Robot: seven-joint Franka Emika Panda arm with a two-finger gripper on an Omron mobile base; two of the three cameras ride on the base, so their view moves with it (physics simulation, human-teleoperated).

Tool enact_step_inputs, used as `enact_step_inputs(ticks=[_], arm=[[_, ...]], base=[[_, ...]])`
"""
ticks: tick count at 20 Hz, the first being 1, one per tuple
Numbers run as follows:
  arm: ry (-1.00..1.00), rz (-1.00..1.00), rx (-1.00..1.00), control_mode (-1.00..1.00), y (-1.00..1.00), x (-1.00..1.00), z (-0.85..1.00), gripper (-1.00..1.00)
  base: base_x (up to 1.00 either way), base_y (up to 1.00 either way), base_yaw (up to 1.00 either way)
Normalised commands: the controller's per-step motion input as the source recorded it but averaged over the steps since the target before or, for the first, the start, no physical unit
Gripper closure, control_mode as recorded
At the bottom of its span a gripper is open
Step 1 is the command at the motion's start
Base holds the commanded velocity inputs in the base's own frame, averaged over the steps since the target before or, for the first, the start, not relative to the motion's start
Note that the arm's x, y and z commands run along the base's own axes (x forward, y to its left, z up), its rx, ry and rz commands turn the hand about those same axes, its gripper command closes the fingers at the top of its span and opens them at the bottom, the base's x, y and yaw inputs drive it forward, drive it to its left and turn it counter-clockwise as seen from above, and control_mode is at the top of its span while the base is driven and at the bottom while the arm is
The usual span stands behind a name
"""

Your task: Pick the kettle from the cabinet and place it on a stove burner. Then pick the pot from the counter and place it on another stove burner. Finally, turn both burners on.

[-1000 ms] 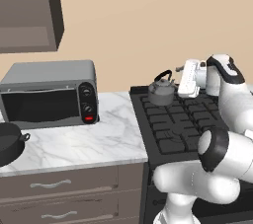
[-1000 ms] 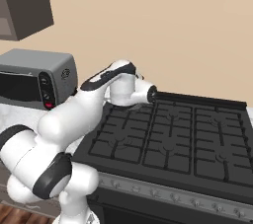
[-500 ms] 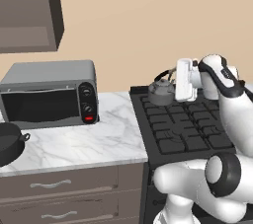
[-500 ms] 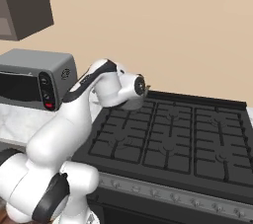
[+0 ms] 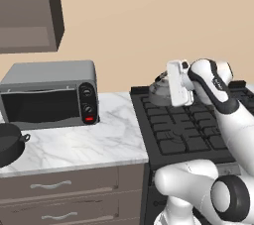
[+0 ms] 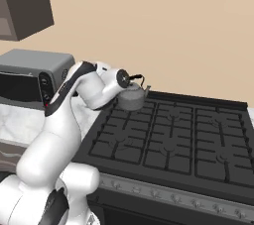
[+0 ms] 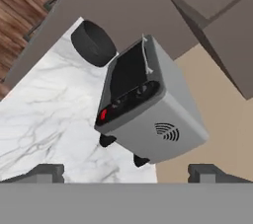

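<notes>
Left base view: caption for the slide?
Kettle on a rear stove burner, open hand beside it; pot waits on the counter.

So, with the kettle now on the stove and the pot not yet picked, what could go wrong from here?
1. The open gripper is close beside the kettle; a careless swing might knock it off its burner.
2. The pot sits far left on the counter, past the toaster oven; the reach may be awkward.

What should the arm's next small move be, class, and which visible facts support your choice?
Probably swing the open gripper left across the counter toward the pot. The kettle already sits on a rear burner, the fingers hold nothing, and the hand view faces the toaster oven with the pot beyond it.
</notes>
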Motion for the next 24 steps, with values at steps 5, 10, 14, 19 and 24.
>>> enact_step_inputs(ticks=[5,10,14,19,24], arm=[[-0.05,0.1,-0.15,-1.0,0.38,-0.24,0.0,-1.0],[-0.1,0.09,-0.12,-1.0,0.31,-0.3,0.0,-1.0],[-0.02,0.09,-0.07,-1.0,0.19,-0.24,-0.02,-1.0],[-0.07,0.03,-0.03,-1.0,0.02,-0.13,-0.01,-1.0],[-0.15,0.06,-0.02,-1.0,0.05,-0.05,0.0,-1.0]], base=[[0.0,0.0,0.0],[0.0,0.0,0.0],[0.0,0.0,0.0],[0.0,0.0,0.0],[0.0,0.0,0.0]])
